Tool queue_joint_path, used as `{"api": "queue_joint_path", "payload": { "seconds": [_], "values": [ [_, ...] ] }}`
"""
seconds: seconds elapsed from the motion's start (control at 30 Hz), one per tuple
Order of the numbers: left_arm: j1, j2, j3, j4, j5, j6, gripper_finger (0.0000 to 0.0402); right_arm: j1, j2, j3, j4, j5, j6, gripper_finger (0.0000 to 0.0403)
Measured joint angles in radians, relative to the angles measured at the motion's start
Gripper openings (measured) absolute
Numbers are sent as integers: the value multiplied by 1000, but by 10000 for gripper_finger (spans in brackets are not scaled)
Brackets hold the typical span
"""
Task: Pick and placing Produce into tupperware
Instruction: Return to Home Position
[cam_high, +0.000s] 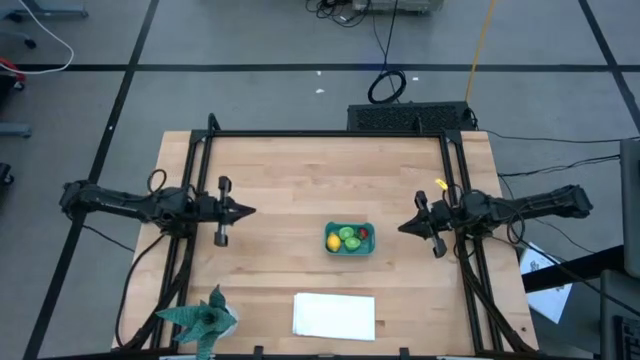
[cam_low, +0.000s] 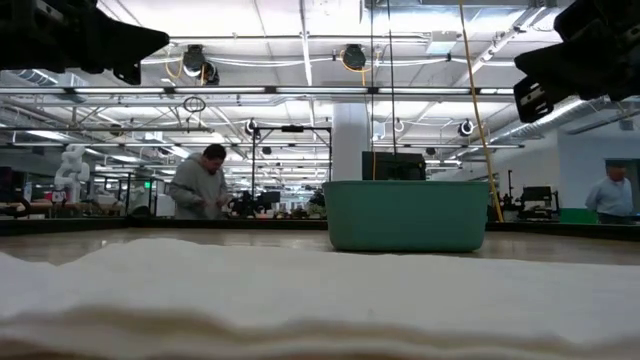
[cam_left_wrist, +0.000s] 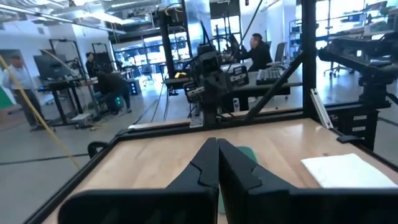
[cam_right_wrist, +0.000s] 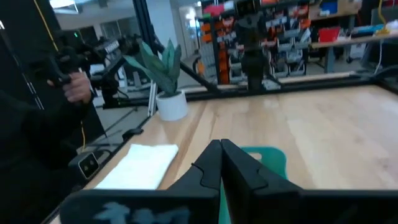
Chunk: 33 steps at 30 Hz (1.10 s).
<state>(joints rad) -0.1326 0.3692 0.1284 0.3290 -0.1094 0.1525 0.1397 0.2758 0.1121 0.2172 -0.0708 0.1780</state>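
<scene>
Four produce pieces (cam_high: 348, 235) in tupperware (cam_high: 350, 251) (hidden in low view), left pincer (cam_high: 251, 211) and right pincer (cam_high: 401, 228) both together

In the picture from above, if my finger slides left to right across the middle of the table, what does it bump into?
left gripper → teal tub, holding yellow piece → two green pieces → dark red piece → right gripper

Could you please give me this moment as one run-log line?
left gripper: shut, over table's left side | right gripper: shut, over right side | lemon, two green pieces, red piece: in tupperware
</scene>
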Motion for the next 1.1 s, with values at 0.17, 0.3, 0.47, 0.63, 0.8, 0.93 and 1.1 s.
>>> {"api": "queue_joint_path", "payload": {
  "seconds": [0.17,0.3,0.47,0.63,0.8,0.93,1.1],
  "values": [
    [0,-62,0,-91,-41,20,0,0,-74,-16,-7,23,-9,0],
    [0,-117,0,-173,-66,30,0,0,-116,-36,-13,25,-21,0],
    [0,-187,0,-262,-83,54,0,-1,-148,-59,-15,49,-35,0],
    [0,-251,0,-315,-52,79,0,-1,-155,-62,-15,48,-45,0],
    [0,-297,0,-342,5,109,0,-1,-155,-64,-12,47,-56,0],
    [8,-312,0,-362,0,110,0,-1,-155,-65,-12,48,-63,0],
    [47,-312,-22,-375,10,108,0,-1,-154,-65,-14,67,-67,0]
  ]
}}
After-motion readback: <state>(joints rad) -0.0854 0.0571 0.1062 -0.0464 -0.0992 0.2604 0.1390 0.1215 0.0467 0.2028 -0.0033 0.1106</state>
